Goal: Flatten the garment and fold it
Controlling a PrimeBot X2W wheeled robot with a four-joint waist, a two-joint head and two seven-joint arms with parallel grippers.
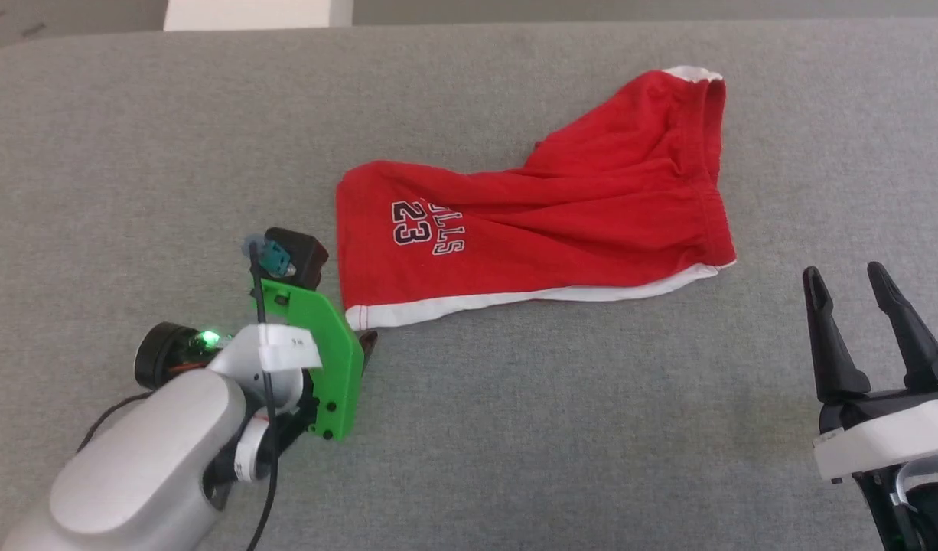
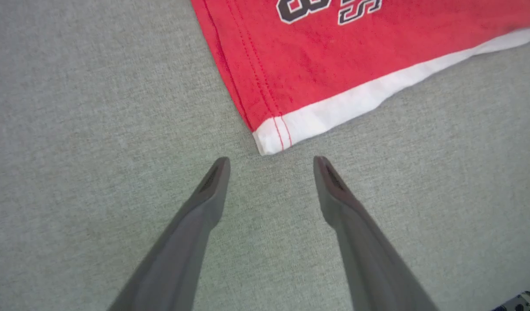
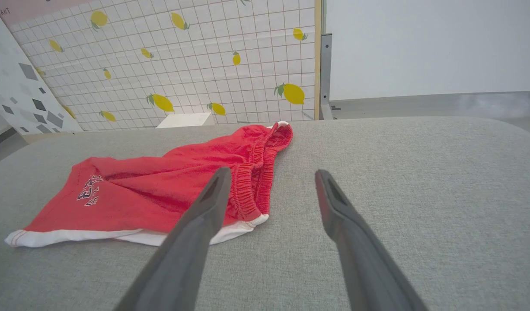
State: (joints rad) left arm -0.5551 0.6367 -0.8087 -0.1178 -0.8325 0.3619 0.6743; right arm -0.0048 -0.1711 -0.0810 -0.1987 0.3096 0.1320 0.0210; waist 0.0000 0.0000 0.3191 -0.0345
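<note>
The red shorts [image 1: 561, 222] lie on the grey padded surface, rumpled, with the gathered waistband [image 1: 706, 168] at the right and the printed leg at the left. A white stripe runs along the near edge. My left gripper [image 2: 271, 160] is open and points down at the white hem corner [image 2: 271, 136], its fingertips just short of the cloth. In the head view the left gripper [image 1: 362, 344] is mostly hidden behind its green bracket. My right gripper [image 1: 848, 279] stands open at the lower right, apart from the waistband. The shorts [image 3: 170, 190] lie left of its fingers.
The grey padded surface [image 1: 515, 428] stretches wide on all sides of the shorts. Beyond its far edge stand a lemon-patterned tiled panel [image 3: 196, 65] and a pale wall [image 3: 420, 43]. A white block [image 1: 255, 14] sits past the far edge.
</note>
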